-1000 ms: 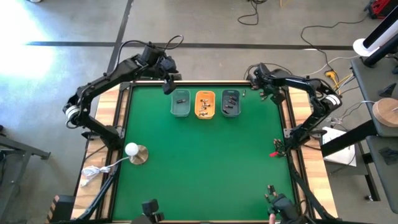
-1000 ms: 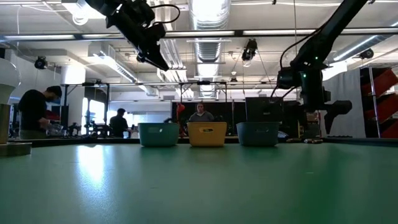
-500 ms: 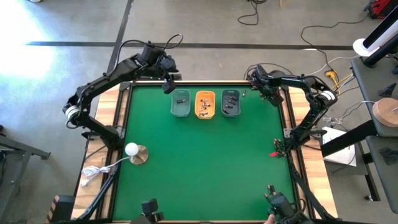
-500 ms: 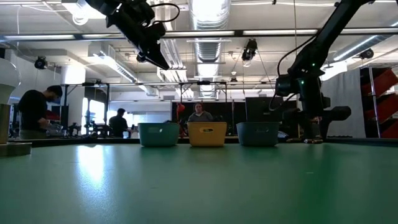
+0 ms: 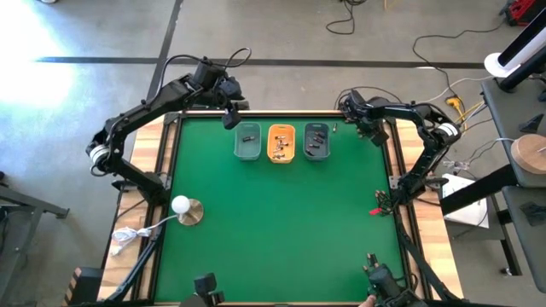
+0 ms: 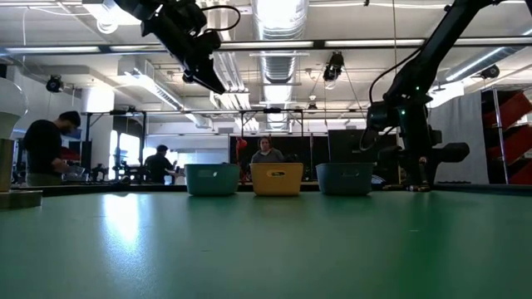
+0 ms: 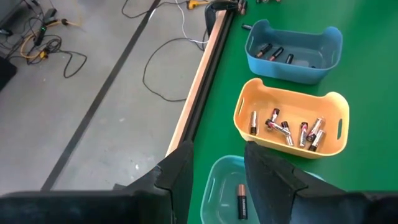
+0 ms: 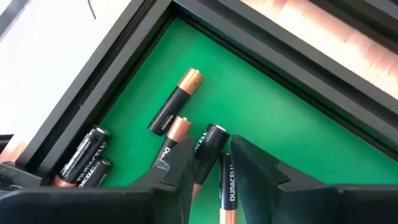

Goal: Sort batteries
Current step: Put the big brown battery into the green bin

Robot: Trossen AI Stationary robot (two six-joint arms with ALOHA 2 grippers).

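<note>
1. From above, I see three trays in a row at the table's far edge: teal tray [image 5: 248, 141], orange tray [image 5: 281, 142], dark blue tray [image 5: 316, 141]. My left gripper [image 5: 230, 117] hovers beside the teal one; my right gripper [image 5: 358, 117] is down in the far right corner.
2. Low view: three trays again.
3. Left wrist: my fingers stand apart, holding nothing. One battery [image 7: 242, 201] lies in the teal tray, about seven in the orange, four in the blue.
4. Right wrist: six loose batteries [image 8: 175, 102] lie in the corner; my fingers [image 8: 177, 163] pinch around one of them, the gripped battery [image 8: 207, 150].

Three trays [image 5: 281, 142] sit in a row near the table's [image 5: 273, 239] far edge, batteries [image 7: 286, 132] inside each; more batteries [image 8: 176, 109] lie loose in the far right corner.
</note>
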